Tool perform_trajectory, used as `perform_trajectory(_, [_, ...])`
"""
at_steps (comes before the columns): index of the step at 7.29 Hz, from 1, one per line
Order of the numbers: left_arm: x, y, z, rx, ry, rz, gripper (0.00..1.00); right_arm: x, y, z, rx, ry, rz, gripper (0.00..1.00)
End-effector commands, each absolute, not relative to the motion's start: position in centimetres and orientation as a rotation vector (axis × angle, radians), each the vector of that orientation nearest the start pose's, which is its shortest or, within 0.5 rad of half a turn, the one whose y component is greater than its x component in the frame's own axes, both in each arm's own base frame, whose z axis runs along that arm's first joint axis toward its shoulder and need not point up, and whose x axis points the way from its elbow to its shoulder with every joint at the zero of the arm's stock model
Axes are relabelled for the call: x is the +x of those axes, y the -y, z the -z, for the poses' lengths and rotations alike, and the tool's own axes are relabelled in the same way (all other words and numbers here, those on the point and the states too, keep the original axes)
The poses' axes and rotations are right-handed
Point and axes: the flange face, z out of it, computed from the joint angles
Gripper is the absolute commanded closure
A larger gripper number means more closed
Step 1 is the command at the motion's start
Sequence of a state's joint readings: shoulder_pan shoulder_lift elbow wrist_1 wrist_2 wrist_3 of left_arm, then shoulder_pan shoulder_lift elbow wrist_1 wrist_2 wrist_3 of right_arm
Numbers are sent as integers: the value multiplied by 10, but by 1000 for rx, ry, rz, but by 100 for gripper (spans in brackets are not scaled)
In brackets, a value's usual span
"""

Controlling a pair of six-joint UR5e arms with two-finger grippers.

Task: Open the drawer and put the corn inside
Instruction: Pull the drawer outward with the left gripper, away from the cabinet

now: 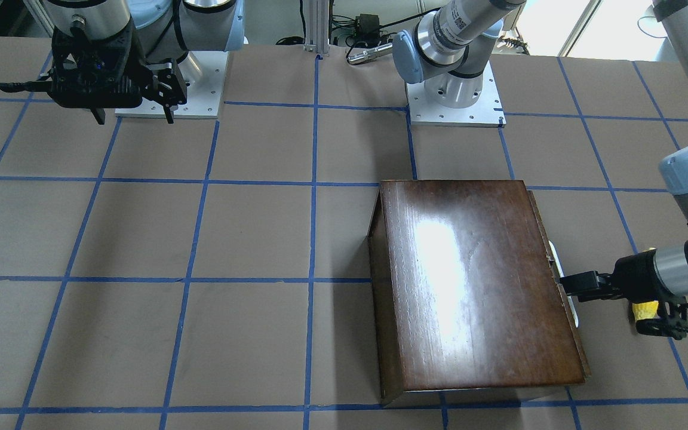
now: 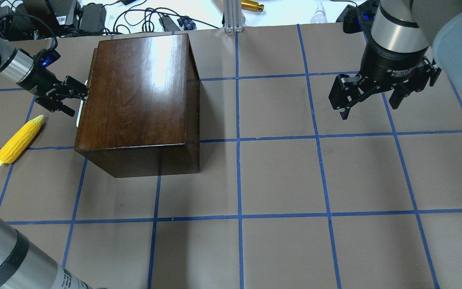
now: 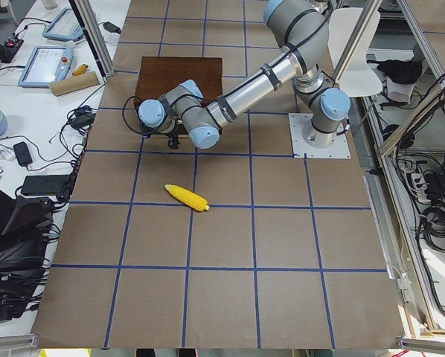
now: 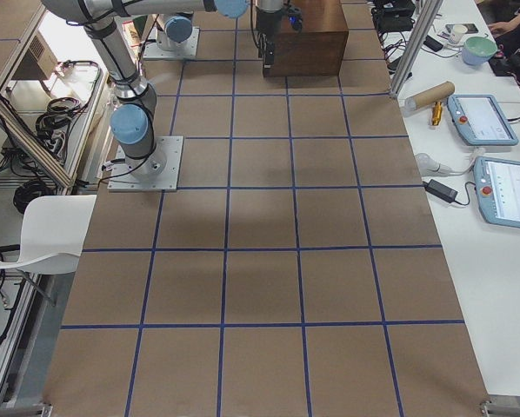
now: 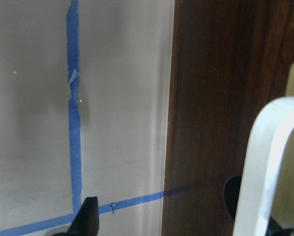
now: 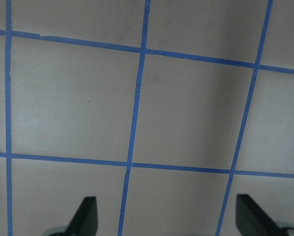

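The place was a robotics laboratory; two jointed robot arms were bolted to metal base plates along the top of the front-facing view; the table was covered in brown paper, ruled into squares with blue tape; an aluminium frame post rose at the top centre of the overhead view, with loose cables and power bricks to its left; touchscreen control pendants lay on a white bench at the right edge of the right-side view; a white chair stood at its left edge.
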State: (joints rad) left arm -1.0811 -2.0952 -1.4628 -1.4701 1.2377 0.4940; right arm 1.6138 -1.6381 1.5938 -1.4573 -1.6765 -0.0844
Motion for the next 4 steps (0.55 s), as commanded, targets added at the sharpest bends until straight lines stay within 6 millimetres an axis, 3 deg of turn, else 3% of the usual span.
perform_trajectory(1, [170, 637, -254, -120, -3560, -208, 0, 142, 450, -498, -212, -3237, -116, 0])
perform_trajectory(4, [185, 632, -253, -135, -3529, -221, 0, 142, 451, -498, -212, -3237, -118, 0])
